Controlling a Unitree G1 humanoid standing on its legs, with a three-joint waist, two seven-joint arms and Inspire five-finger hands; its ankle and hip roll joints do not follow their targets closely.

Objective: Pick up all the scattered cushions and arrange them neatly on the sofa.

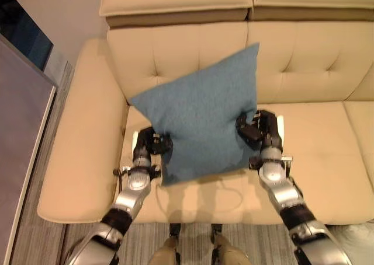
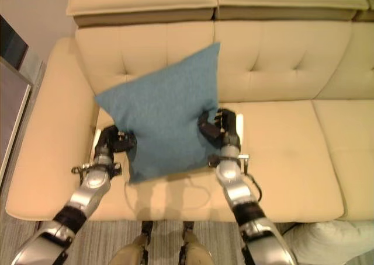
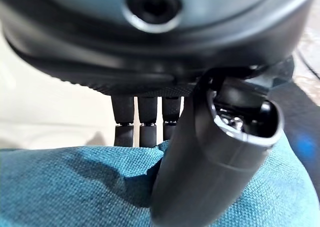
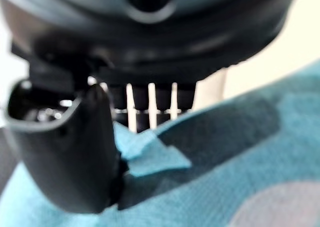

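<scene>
Both arms reach in from the near edge of the sofa (image 1: 87, 160) in the left eye view, and between them hangs a blue cushion (image 1: 201, 122). It is turned like a diamond, one corner up against the tufted backrest (image 1: 304, 60) and the lower corner over the front of the seat (image 1: 327, 160), close to the left armrest. Left hand (image 1: 153, 143) grips the cushion's lower left edge, and right hand (image 1: 257, 129) grips its right edge, fingers curled onto the cloth.

From the right eye view the same cushion (image 2: 166, 116) is held up between the left hand (image 2: 117, 141) and the right hand (image 2: 219, 128), above the seat's left part, with its shadow on the seat's front edge. At the lower right corner, beside the sofa's front, lies something pale on the floor; I cannot tell what it is.

Through the left wrist view the thumb (image 3: 215, 157) lies pressed on top of the blue cloth (image 3: 75, 187), while the fingers (image 3: 142, 122) go down behind its edge, pinching it.

Seen in the right wrist view, the thumb (image 4: 65, 152) presses on the cloth (image 4: 240, 152) and the fingers (image 4: 140, 102) stand behind a folded bit of its edge, so this hand too pinches the cushion.
</scene>
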